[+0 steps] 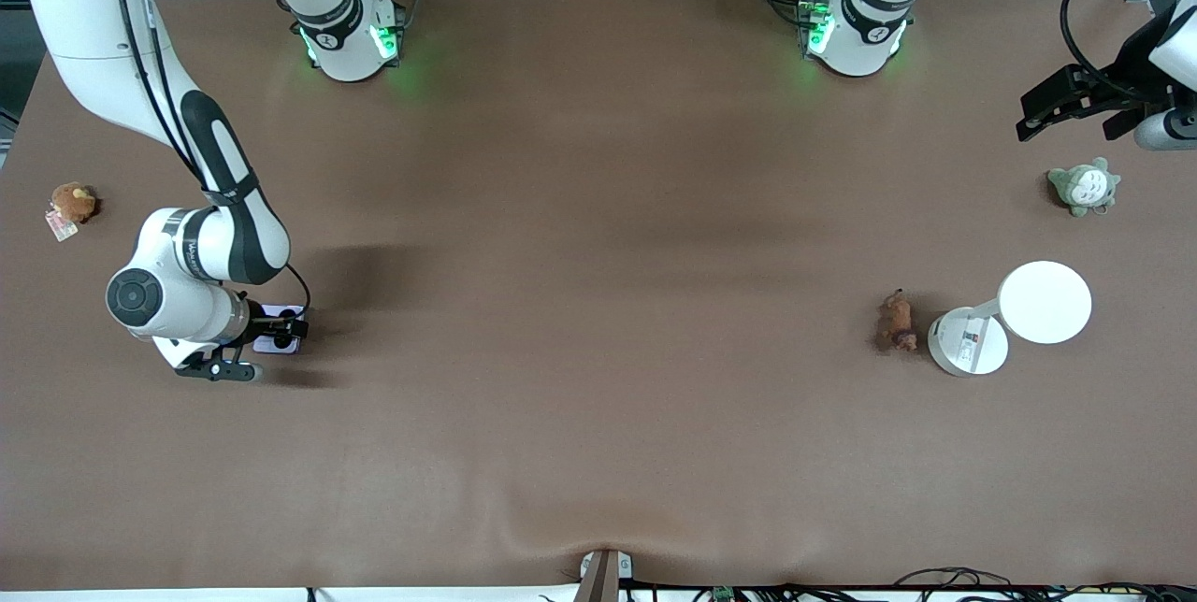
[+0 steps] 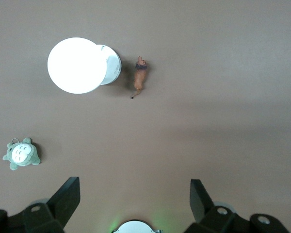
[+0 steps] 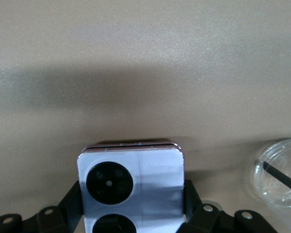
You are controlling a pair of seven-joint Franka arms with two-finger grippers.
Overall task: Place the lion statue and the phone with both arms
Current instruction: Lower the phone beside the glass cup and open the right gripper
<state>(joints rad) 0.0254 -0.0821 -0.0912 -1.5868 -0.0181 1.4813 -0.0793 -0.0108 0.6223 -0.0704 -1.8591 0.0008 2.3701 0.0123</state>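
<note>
Right fingers (image 3: 184, 194) clamp the phone (image 3: 131, 187); left fingers (image 2: 70, 196) spread wide above the table (image 1: 598, 303).

The table (image 1: 598, 303) is covered in plain brown. The phone (image 3: 131, 191) is coloured pale lavender with two black camera circles. The lion statue (image 1: 896, 322) is painted brown-orange. A white lamp (image 1: 1015, 317) and a grey-green, white-bellied plush (image 1: 1083, 186) are seen.
</note>
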